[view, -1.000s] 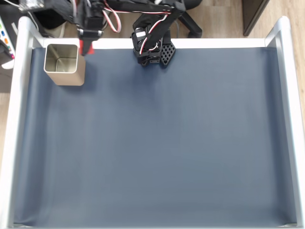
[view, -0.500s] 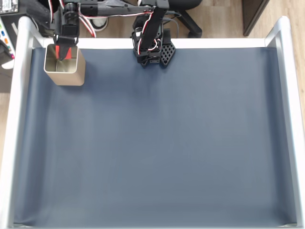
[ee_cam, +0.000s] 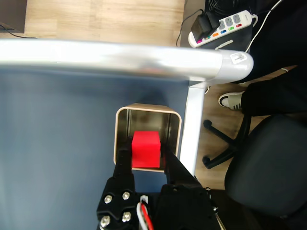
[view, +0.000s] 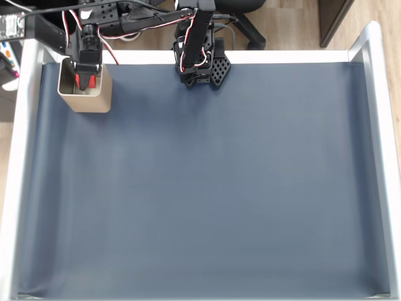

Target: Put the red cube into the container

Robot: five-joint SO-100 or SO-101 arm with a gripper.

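The black two-finger gripper (ee_cam: 146, 152) pinches the small matte red cube (ee_cam: 145, 149) inside the open square brushed-metal container (ee_cam: 123, 125) at the mat's corner, lined up, I'd say, so a release drops it inside.

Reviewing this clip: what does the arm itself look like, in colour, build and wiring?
The arm is black plastic, with a perforated black base. Red, white and black cables run along its links. The gripper has two black fingers, and silver screws show in the black block behind them in the wrist view.
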